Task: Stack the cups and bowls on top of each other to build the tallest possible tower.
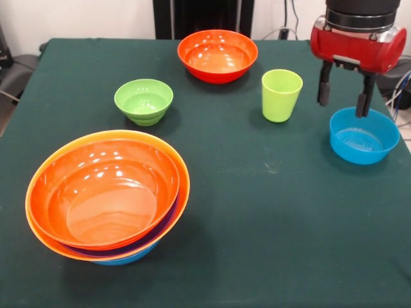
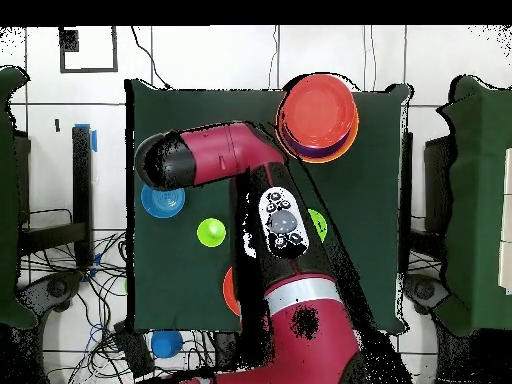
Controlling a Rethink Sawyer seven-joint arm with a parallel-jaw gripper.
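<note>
The tower (image 1: 106, 196) stands at the front left: a red-orange bowl nested in an orange one, with purple and blue rims showing below. It also shows in the overhead view (image 2: 318, 117). A small lime-green bowl (image 1: 143, 101), a red-orange bowl (image 1: 218, 55), the lime-green cup (image 1: 281, 95) and a blue bowl (image 1: 363, 135) stand apart on the table. My gripper (image 1: 345, 96) is open and empty, hanging well above the far rim of the blue bowl (image 2: 162, 201). The cup (image 2: 211, 233) stands beside that bowl.
The table has a dark green cloth (image 1: 257, 224). In the overhead view my arm (image 2: 215, 155) covers part of the small green bowl (image 2: 318, 225) and the single red-orange bowl (image 2: 229, 290). A blue round thing (image 2: 165, 345) lies off the table's edge.
</note>
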